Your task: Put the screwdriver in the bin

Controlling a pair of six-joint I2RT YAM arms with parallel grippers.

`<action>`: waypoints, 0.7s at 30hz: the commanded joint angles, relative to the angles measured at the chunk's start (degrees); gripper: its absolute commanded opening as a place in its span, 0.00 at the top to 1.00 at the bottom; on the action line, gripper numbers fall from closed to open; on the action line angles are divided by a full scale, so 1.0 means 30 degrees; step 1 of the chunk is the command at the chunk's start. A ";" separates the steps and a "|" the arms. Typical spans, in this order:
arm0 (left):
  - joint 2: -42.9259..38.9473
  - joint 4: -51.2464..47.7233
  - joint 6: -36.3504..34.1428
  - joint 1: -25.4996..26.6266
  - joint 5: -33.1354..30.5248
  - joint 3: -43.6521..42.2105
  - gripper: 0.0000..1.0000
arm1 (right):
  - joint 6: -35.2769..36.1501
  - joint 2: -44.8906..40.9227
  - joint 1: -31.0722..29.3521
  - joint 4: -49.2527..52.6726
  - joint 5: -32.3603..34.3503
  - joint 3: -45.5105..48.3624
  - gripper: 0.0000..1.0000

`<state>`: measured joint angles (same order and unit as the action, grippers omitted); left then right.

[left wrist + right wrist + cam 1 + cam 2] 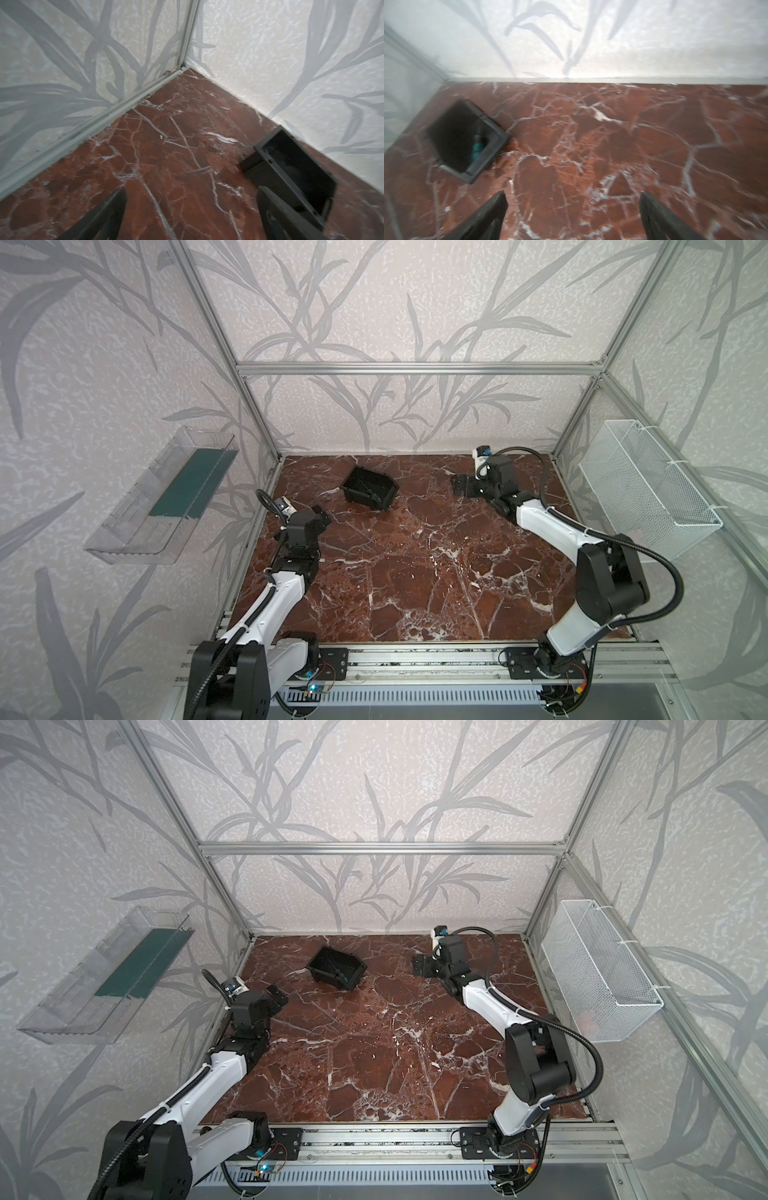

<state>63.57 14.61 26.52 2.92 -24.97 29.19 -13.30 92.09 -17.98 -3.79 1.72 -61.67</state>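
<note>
right wrist view: screwdriver (476, 148) slantwise in bin (496, 127), teal handle toward wide-open, empty right hand (573, 194); left hand (192, 189) likewise open

Screwdriver (477, 148) is lying in the bin (353, 485), which is sitting on the table (415, 572) between both sets of fingers, near the left gripper (323, 515), farther from the right gripper (459, 485).

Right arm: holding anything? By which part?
Nothing. The right jaws stand open and empty; the screwdriver lies inside the bin.
</note>
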 commanded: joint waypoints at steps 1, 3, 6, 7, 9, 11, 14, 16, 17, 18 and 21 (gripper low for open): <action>0.1017 0.2543 -0.3312 -0.0130 -0.3104 -0.0313 0.01 | 0.0902 -0.2271 -0.0102 -0.1061 0.5652 0.2569 0.01; 0.2102 0.4411 -0.5050 -0.0150 -0.3665 -0.0793 0.01 | 0.1727 -0.3364 -0.0130 -0.2130 0.8503 0.4664 0.01; 0.4138 0.6624 -0.5858 -0.0279 -0.5347 -0.1040 0.01 | 0.3510 -0.4011 -0.0131 -0.4652 1.2335 0.7410 0.01; 0.4444 0.5181 -0.5138 -0.0337 -0.5123 -0.0483 0.01 | 0.3760 -0.4077 -0.0131 -0.5135 1.3168 0.7959 0.01; 0.5525 0.4209 -0.5007 -0.0387 -0.4302 0.0277 0.01 | 0.4033 -0.4153 -0.0131 -0.6151 1.4071 0.8980 0.01; 0.6944 0.6239 -0.5371 -0.0388 -0.4171 0.0122 0.01 | 0.4230 -0.3971 -0.0116 -0.7849 1.4503 0.9894 0.01; 0.7783 0.7369 -0.5703 -0.0378 -0.3460 0.0131 0.01 | 0.4744 -0.3326 -0.0131 -1.0349 1.4066 1.0996 0.01; 0.7998 0.7342 -0.5914 -0.0365 -0.3083 0.0250 0.01 | 0.5048 -0.2588 -0.0131 -1.2243 1.3728 1.1753 0.01; 0.7997 0.7837 -0.6202 -0.0315 -0.2623 0.0019 0.01 | 0.5507 -0.2114 -0.0222 -1.3844 1.3661 1.2176 0.01; 0.7857 0.8598 -0.6571 -0.0272 -0.1924 -0.0474 0.01 | 0.6370 -0.1737 -0.0571 -1.5121 1.3955 1.2440 0.01; 0.7303 1.2267 -0.7557 -0.0125 0.0121 -0.2670 0.01 | 0.7772 -0.1020 -0.1548 -1.6221 1.4862 1.2297 0.01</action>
<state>86.89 40.45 7.99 2.11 -30.55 25.74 4.71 87.83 -20.43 -41.19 42.33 -24.60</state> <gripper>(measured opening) 0.989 0.991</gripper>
